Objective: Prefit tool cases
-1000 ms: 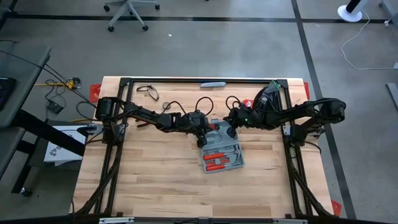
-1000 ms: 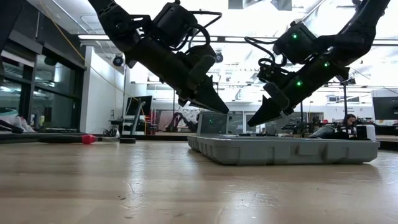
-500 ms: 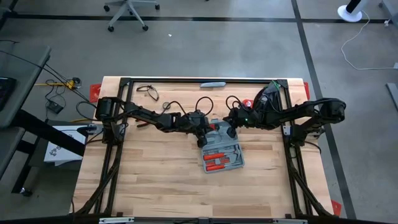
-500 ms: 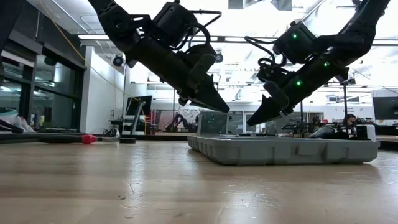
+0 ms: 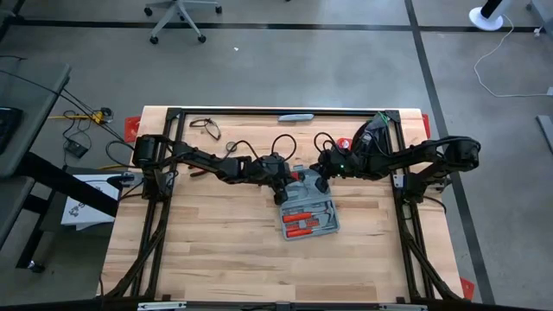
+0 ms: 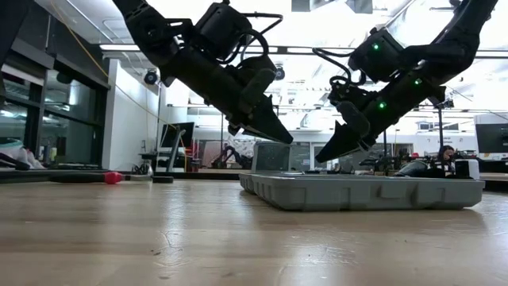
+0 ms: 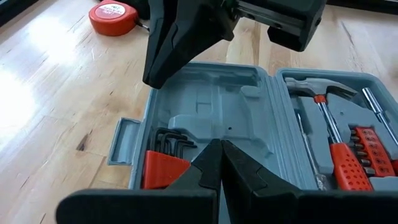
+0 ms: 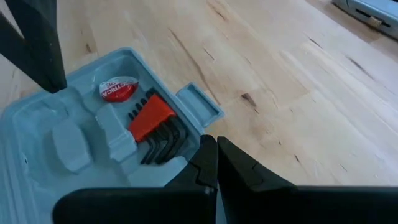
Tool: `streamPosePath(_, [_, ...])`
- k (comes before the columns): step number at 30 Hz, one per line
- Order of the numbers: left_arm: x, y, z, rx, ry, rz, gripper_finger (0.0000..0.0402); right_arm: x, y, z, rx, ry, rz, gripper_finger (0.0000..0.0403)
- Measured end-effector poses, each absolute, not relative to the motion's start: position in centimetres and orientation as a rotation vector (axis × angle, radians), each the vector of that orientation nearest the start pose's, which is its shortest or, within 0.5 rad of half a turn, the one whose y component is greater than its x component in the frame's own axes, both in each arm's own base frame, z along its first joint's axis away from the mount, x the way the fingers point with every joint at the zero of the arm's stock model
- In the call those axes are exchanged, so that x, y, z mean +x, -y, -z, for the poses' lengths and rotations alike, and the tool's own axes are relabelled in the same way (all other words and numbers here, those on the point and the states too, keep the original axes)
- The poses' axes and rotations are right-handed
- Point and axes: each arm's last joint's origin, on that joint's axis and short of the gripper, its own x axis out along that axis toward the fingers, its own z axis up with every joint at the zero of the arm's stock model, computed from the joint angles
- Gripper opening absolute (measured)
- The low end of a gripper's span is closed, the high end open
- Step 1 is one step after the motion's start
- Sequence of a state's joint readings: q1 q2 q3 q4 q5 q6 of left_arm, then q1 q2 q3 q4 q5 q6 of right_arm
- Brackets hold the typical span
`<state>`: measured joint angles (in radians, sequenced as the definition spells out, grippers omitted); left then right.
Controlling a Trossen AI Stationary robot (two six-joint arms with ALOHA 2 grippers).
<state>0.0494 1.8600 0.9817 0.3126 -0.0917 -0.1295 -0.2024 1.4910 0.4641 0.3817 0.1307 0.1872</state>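
At mid-table we see the blue-grey hinged plastic tool case (image 5: 308, 214) lying open, red-handled tools already seated, our left claw (image 6: 279, 137) and right claw (image 6: 324, 156) both pinched shut and empty just above its far half, closing and latching yet to do.

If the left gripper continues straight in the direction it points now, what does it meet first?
Probably the open tool case: the shut left gripper points down into the half holding the hex keys. Depth is unclear.
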Motion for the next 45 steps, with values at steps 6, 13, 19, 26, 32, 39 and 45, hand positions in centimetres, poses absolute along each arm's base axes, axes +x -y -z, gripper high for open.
streamPosePath(6, [37.9,-2.1,-15.5,-0.114,-0.556,-0.174,0.0001,24.8,5.5,-13.0,0.222,-0.611,0.388,0.0000])
streamPosePath(13, [38.0,-2.1,-15.7,-0.115,-0.525,-0.173,0.0001,24.9,5.5,-13.1,0.240,-0.592,0.401,0.0000])
streamPosePath(19, [38.6,-2.2,-16.5,-0.120,-0.534,-0.156,0.0001,24.8,5.5,-13.0,0.239,-0.617,0.339,0.0000])
streamPosePath(26, [38.6,-2.6,-16.5,-0.096,-0.591,-0.207,0.0001,24.6,5.7,-12.7,0.311,-0.647,0.322,0.0000])
streamPosePath(32, [38.6,-3.5,-14.6,-0.109,-0.662,-0.237,0.0000,24.8,5.6,-12.8,0.315,-0.627,0.304,0.0000])
streamPosePath(39, [38.7,-4.0,-13.3,-0.103,-0.697,-0.272,0.0000,26.7,6.0,-11.8,0.293,-0.688,0.282,0.0000])
streamPosePath(45, [38.6,-4.4,-13.2,-0.120,-0.703,-0.251,0.0000,28.2,6.5,-11.0,0.243,-0.790,0.312,0.0000])
